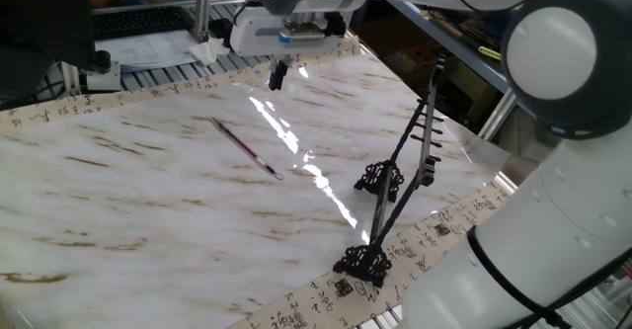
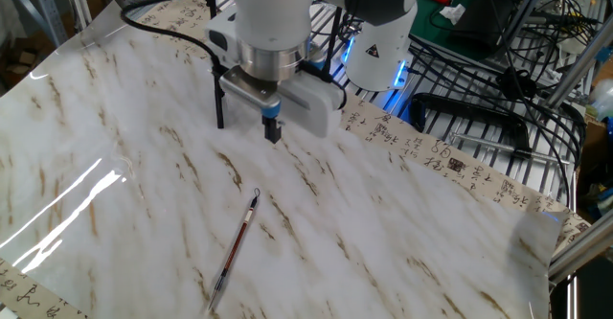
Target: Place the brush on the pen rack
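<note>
Marble-patterned table (image 1: 148, 201): brush (image 1: 246, 148) lies flat mid-surface, bare tabletop all around it. Pen rack (image 1: 395, 186) stands near one edge, largely hidden behind the arm in the other view. Gripper (image 2: 272, 129) hovers empty, fingers together.

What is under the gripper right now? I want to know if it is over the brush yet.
Only bare marble tabletop lies below the gripper. The brush lies apart from it, flat and untouched. Nothing there is covered.
</note>
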`<state>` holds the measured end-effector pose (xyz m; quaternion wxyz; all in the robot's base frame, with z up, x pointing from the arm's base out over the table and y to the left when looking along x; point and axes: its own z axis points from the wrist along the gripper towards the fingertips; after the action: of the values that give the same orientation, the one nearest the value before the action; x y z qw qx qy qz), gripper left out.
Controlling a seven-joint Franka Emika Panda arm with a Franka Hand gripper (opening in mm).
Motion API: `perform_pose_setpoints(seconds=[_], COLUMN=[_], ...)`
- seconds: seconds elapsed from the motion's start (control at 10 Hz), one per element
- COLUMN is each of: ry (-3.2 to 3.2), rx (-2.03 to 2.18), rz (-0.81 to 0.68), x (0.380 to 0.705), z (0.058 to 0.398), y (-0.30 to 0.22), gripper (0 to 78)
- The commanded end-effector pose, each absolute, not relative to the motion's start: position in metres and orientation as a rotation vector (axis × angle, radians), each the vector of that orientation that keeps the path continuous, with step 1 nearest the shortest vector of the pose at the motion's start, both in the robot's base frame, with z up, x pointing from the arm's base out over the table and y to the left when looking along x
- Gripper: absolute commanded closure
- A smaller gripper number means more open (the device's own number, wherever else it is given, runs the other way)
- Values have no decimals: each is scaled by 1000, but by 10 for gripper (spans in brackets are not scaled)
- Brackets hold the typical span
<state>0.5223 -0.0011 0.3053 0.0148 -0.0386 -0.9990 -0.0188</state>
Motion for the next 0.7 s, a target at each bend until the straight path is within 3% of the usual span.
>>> perform_pose_setpoints(seconds=[0.1, 0.7], ry=[-3115, -3168], rx=[-158, -147], rz=[-57, -64], x=[531, 532], z=[309, 309], y=[-3, -3], gripper=[776, 776])
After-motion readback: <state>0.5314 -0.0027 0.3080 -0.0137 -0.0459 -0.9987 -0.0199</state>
